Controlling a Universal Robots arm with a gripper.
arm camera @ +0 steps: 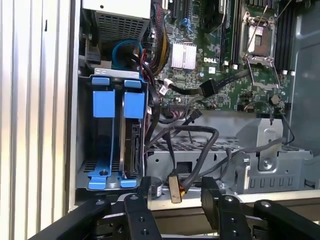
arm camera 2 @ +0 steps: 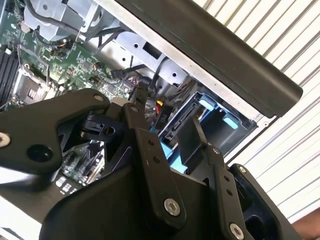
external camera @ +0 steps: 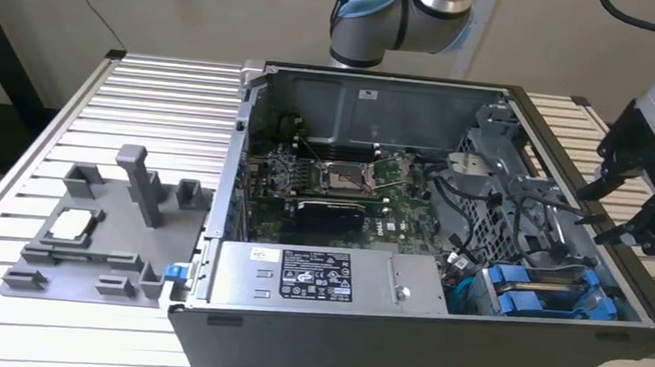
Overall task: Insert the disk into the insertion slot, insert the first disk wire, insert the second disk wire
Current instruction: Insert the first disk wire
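Note one gripper, jaws part open and empty, tilted over the exterior view's right rim of one open computer case, then two blue carrier tabs side by side, one disk seated in the insertion slot, one wire connector loose between the fingers.
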